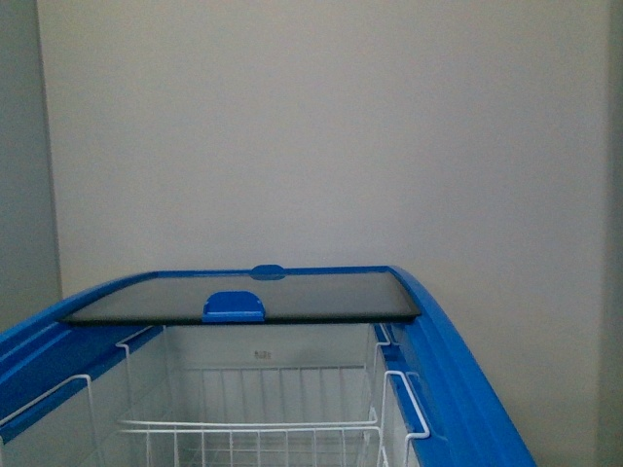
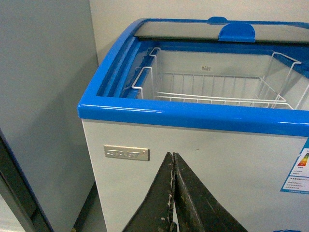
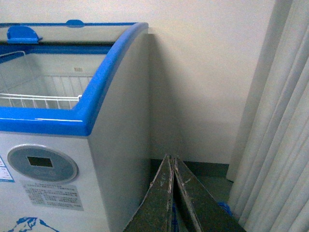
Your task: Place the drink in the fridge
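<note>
The fridge [image 1: 458, 360] is a white chest with a blue top rim, and it fills the lower part of the front view. Its glass lid [image 1: 243, 295] is slid to the far end, so the near half is uncovered and white wire baskets [image 1: 253, 428] show inside. My left gripper [image 2: 173, 155] is shut with nothing in it, low in front of the fridge's white front wall [image 2: 217, 164]. My right gripper [image 3: 172, 157] is shut and empty too, beside the fridge's right corner [image 3: 96, 125]. The drink is out of view.
A plain wall [image 1: 321, 126] stands right behind the fridge. A grey cabinet side [image 2: 43, 96] is close on the fridge's left. Pale curtains [image 3: 280, 125] hang to the right of the fridge, with a narrow strip of floor [image 3: 207, 179] between them.
</note>
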Robot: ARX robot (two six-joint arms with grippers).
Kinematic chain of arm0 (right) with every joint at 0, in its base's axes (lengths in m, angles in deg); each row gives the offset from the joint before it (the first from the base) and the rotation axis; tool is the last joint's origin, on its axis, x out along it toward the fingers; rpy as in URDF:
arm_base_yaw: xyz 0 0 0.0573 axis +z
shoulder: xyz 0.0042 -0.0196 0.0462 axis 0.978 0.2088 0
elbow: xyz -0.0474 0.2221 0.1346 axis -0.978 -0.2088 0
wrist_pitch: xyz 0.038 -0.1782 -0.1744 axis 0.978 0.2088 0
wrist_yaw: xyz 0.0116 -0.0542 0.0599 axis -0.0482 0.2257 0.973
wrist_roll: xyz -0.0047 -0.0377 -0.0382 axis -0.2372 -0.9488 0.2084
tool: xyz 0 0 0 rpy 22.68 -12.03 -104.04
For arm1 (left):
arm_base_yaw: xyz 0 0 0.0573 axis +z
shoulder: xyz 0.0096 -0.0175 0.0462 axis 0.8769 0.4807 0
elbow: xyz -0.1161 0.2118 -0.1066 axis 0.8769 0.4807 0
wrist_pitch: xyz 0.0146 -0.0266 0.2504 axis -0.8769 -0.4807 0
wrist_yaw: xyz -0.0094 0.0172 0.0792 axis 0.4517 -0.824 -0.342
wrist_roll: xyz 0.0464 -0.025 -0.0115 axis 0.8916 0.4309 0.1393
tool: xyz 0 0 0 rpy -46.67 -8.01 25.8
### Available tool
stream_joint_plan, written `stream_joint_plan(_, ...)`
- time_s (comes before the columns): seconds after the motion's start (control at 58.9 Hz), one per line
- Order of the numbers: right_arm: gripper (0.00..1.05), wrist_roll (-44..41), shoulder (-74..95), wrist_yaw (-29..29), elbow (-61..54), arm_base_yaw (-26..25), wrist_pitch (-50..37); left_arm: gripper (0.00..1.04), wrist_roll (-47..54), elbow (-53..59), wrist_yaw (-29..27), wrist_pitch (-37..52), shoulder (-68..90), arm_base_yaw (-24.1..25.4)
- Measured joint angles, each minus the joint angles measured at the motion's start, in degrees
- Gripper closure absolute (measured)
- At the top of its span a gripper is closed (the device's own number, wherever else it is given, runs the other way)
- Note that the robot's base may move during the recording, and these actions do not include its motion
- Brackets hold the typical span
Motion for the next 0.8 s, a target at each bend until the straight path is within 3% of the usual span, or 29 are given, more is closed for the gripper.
stream_joint_plan(0.339,1.02,-0.04,0.0,0.04,0.0,-0.15,0.02,0.99,0.0,0.0,-0.02,0.0,0.0,0.0)
stream_joint_plan(0.526,0.71,-0.04,0.0,0.04,0.0,-0.15,0.02,0.68,0.0,0.0,-0.02,0.0,0.0,0.0)
stream_joint_plan(0.797,0.14,-0.04,0.0,0.04,0.0,-0.15,0.02,0.1,-0.02,0.0,-0.02,0.0,0.0,0.0)
